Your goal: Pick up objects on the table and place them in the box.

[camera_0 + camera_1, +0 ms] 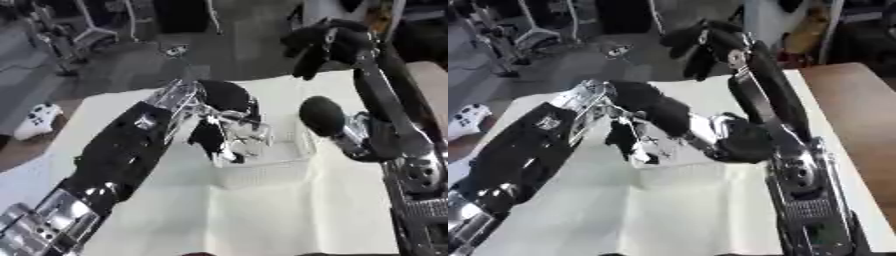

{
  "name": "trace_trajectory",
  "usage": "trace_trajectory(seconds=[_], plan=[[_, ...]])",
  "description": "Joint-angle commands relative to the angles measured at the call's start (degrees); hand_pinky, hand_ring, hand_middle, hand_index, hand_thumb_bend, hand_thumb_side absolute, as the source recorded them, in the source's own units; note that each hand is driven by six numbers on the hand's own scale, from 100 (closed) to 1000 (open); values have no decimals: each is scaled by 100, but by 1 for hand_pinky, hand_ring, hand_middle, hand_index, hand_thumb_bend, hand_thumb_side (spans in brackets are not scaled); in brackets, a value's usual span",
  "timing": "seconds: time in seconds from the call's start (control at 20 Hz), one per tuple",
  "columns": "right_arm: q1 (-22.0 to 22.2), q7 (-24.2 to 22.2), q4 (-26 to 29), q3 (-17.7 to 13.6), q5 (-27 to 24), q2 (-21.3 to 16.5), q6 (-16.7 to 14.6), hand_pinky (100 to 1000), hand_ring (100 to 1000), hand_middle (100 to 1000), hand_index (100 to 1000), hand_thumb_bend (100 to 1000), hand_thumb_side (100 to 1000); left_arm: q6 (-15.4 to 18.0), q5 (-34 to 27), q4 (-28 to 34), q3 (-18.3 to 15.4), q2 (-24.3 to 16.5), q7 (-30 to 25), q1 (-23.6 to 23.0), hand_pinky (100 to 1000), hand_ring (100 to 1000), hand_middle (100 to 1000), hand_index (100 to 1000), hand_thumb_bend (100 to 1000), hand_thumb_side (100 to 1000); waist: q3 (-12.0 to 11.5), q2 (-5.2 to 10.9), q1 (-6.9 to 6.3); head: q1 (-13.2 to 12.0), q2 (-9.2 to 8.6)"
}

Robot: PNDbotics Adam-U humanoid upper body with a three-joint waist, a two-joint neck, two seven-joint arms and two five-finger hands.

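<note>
In the left eye view we see our left hand [229, 131] hanging over the white basket-like box [267, 172], which sits on the white cloth-covered table [289, 220]; its fingers curl downward into the box, and a clear plastic object with dark marks shows between them. Our right hand [322, 42] is raised high to the right of the box, its fingers drooping and bent with nothing visible in them. A white game controller [35, 120] lies well to the left of the box, off the cloth. We make out no loose object near the box, so the task's thing is the clear plastic object in the left hand. In the right eye view the right hand's thumb crosses in front of the box and hides much of it, while the left hand sits just left of that thumb. We judge this to be the release over the box: we should keep the hand centred above its opening, spread the fingers fully, then lift straight up so nothing catches the rim.
</note>
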State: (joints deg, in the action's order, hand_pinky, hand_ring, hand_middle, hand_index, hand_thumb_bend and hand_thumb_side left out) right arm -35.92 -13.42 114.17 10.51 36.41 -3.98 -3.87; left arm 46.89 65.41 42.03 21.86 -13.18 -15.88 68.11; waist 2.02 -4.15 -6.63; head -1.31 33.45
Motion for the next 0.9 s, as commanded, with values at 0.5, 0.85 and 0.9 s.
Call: trace_trajectory(seconds=[0.5,0.85,0.9], plan=[[-116,-28,42,32,5,54,-20,455,500,590,761,721,1000,-101,-84,143,-102,-132,-164,82,918,911,886,883,192,1000,16,70,18,-29,-61],[-197,-53,42,87,-30,222,-95,457,500,591,763,707,1000,-399,749,-345,-541,44,-414,122,1000,1000,958,993,520,1000,212,-2,-3,-166,-245],[-209,-47,42,91,-36,252,-109,457,501,591,763,705,1000,-486,893,-421,-650,87,-375,138,1000,1000,966,998,544,1000,248,-17,-8,-196,-270]])
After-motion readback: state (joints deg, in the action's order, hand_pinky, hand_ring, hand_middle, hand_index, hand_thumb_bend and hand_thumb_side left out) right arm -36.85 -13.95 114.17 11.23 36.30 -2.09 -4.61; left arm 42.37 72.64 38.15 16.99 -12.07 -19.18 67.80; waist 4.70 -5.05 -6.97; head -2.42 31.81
